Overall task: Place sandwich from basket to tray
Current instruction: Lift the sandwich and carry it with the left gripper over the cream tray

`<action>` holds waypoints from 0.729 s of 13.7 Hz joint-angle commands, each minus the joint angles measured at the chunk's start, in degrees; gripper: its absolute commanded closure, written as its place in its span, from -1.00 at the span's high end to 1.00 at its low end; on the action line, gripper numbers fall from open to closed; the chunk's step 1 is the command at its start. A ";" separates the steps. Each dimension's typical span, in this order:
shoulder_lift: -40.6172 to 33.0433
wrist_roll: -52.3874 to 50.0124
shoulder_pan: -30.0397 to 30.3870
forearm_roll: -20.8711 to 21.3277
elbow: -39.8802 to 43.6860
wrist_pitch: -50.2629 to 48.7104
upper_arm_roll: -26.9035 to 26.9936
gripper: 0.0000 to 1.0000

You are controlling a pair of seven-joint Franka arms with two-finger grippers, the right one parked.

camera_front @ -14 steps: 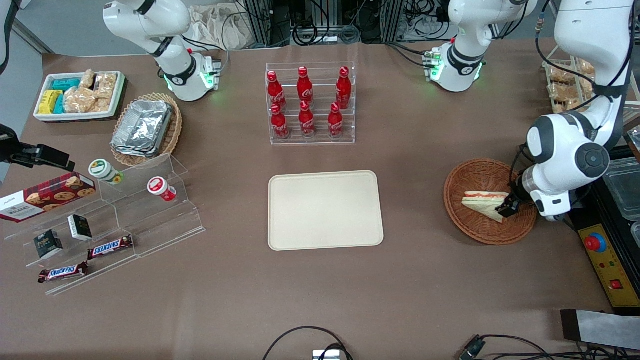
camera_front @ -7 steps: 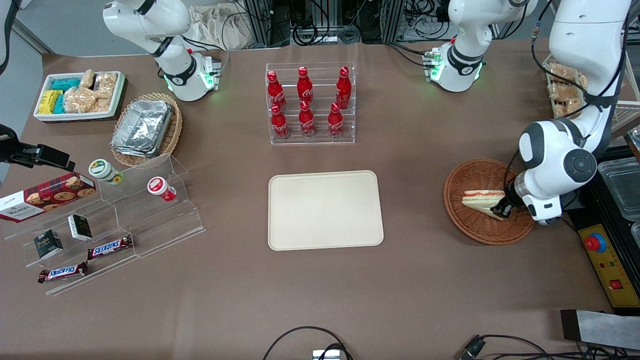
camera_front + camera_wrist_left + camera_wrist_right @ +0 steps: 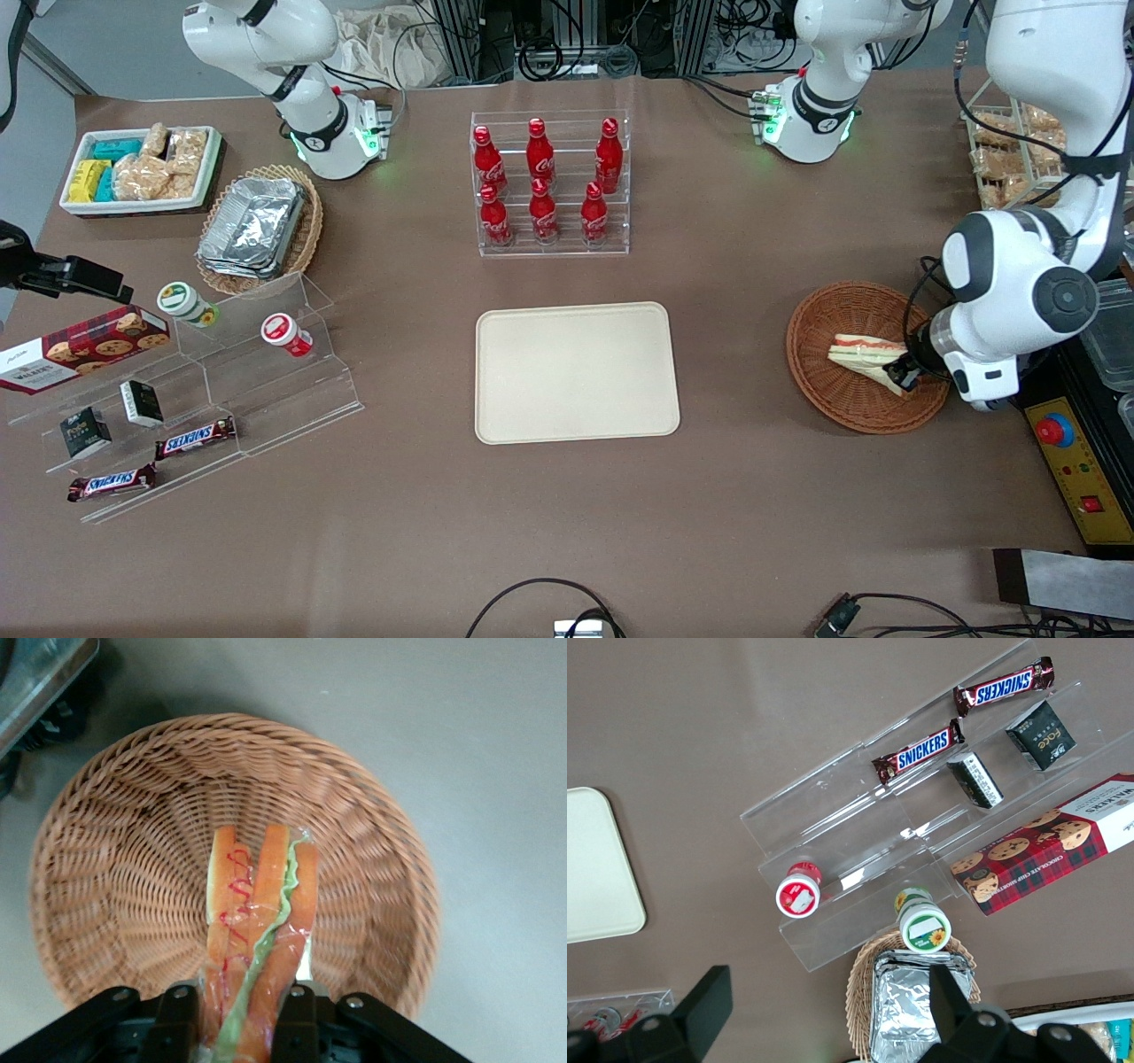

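**Sandwich pinched, over the wicker basket**

My gripper [image 3: 904, 377] is down in the reddish-brown wicker basket [image 3: 819, 323], its two black fingers [image 3: 297, 1023] clamped on one end of the sandwich [image 3: 864, 354]. The wedge points toward the cream tray [image 3: 576, 372], which lies well apart, toward the parked arm's end. From my wrist, the sandwich's [image 3: 257, 930] orange and green layers show above the basket's weave [image 3: 124, 877].

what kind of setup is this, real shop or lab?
Likely a lab mock-up of a snack shop: cola bottles and Snickers bars on clear display stands, cables and an emergency stop at the table's edge. The gripper grips the sandwich in the basket.
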 commanded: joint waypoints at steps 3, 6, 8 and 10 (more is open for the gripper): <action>0.11 13.24 -0.26 0.30 19.03 -22.96 -5.52 -1.00; 4.23 23.53 -2.18 0.30 28.19 -26.70 -11.67 -1.00; 6.78 23.29 -7.17 0.22 29.96 -25.65 -13.18 -1.00; 10.72 23.72 -13.41 0.30 31.64 -25.21 -13.18 -1.00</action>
